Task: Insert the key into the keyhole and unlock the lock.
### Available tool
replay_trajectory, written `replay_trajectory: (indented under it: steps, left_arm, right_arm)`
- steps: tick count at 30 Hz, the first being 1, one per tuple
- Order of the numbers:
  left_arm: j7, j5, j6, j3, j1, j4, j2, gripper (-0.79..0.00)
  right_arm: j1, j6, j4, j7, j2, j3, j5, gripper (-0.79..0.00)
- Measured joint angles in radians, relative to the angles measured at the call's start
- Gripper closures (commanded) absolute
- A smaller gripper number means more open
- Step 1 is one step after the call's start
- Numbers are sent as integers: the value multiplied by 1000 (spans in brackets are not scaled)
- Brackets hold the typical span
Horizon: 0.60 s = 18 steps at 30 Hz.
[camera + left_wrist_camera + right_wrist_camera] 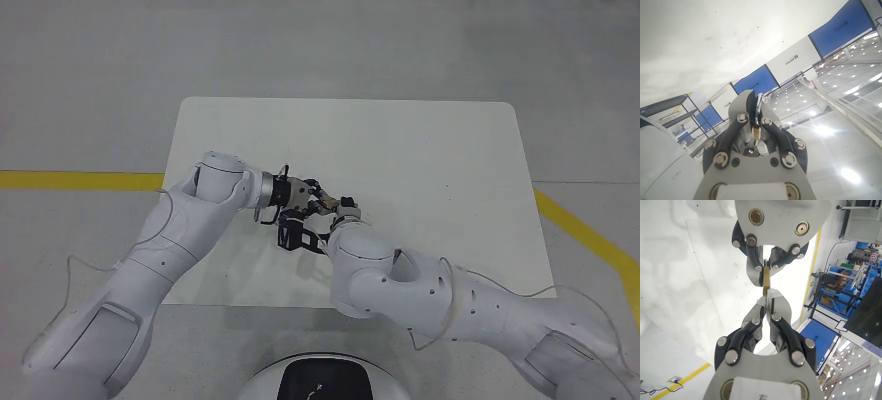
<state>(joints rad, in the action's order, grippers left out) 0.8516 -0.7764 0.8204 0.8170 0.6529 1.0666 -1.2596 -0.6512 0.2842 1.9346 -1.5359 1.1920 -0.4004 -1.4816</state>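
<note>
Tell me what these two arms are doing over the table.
The left pincer is shut on a brass padlock, holding it over the white table. The right pincer is shut too, its taped tips butted against the padlock's free end. The key is hidden between those tips, so I cannot tell whether it is inserted or turned.

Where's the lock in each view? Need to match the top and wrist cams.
Top view: lock over the table centre, where left gripper and right gripper meet; barely resolvable.
Left wrist view: lock, brass body, clamped in the left gripper jaws.
Right wrist view: lock in the farther gripper's jaws, its end by the right gripper tips.
Shared landmark: the left gripper, holding the lock.
</note>
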Motion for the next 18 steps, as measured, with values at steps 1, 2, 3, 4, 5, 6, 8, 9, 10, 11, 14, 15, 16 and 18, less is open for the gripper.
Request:
replay_trajectory:
  steps: [1,2,3,4,5,6,8,9,10,11,14,15,16,18]
  left_arm:
    - [3,-2,1,0,-1,-2,0,0]
    - [5,-3,1,0,-1,-4,0,0]
    - [7,-3,2,0,-2,-6,0,0]
    - [8,-4,2,0,-3,-8,0,0]
    - [9,-4,2,-1,-4,-9,0,0]
    - [11,-4,2,-1,-4,-10,-1,0]
    - [12,-4,2,-2,-6,-12,-1,0]
    - [13,-4,1,-3,-6,-13,-1,0]
    - [13,-4,0,-3,-7,-13,-1,0]
    - [14,-4,-1,-4,-7,-13,-1,0]
    - [15,-3,-2,-4,-7,-12,-1,0]
    - [15,-2,-2,-4,-7,-12,-1,0]
    - [15,-2,-3,-3,-8,-13,-1,0]
    - [15,-3,-5,0,-9,-16,0,0]
  right_arm:
    - [-4,0,3,0,0,-4,-3,-225]
    - [-7,0,6,0,-1,-7,-5,-231]
    - [-11,0,9,0,-1,-10,-7,-237]
    - [-15,0,13,0,-2,-14,-11,-231]
    - [-19,0,15,0,-3,-17,-13,-228]
    - [-23,0,18,0,-4,-20,-16,-219]
    - [-30,0,23,0,-6,-25,-20,-212]
    - [-32,0,25,0,-7,-27,-22,-212]
    - [-35,0,27,0,-8,-28,-24,-212]
    - [-37,0,29,0,-9,-28,-25,-215]
    - [-41,0,37,0,-11,-30,-30,-228]
    - [-42,0,40,0,-12,-30,-32,-228]
    - [-44,0,47,0,-13,-32,-34,-237]
    - [-49,0,64,0,-17,-41,-32,-243]
